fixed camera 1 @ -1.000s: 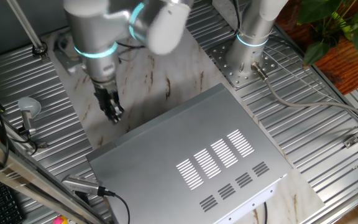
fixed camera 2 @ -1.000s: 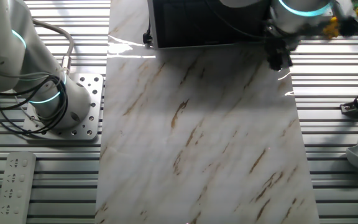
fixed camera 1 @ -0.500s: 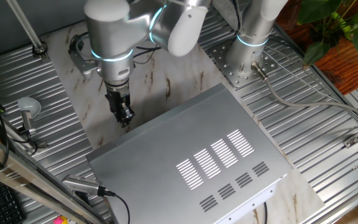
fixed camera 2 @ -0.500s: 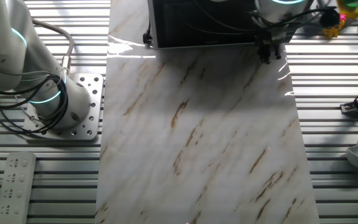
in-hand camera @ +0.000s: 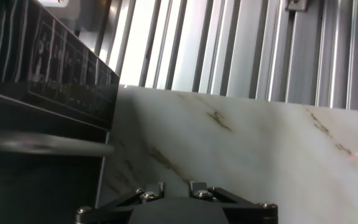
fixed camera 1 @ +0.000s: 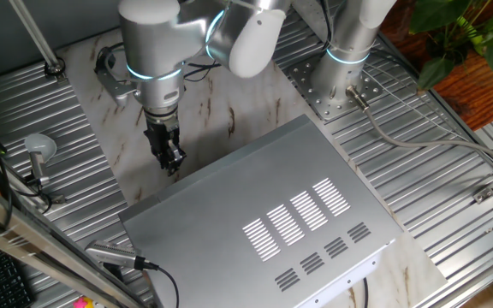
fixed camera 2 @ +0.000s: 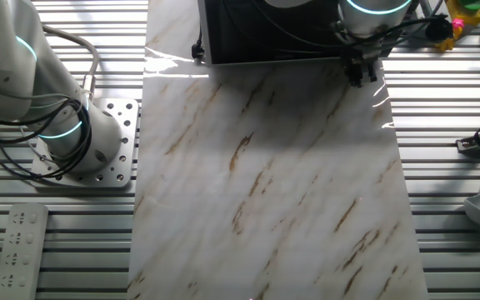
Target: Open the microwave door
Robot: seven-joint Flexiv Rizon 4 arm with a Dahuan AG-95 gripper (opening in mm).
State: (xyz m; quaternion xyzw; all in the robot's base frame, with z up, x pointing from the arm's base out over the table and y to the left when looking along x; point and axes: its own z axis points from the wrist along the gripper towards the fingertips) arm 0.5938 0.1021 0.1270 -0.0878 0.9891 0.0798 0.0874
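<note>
The large silver-grey slotted sheet-metal microwave [fixed camera 1: 264,214] sat on the marble-patterned slab [fixed camera 2: 273,192]. Its flat black glassy door [fixed camera 2: 265,33] lay just beside the black two-finger gripper [fixed camera 1: 171,159], whose fingers' spacing could not be told.

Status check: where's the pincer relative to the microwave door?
Pincer low beside microwave door, at its front corner; jaw state unclear. Door looks closed. Nothing blocking on marble slab.
</note>
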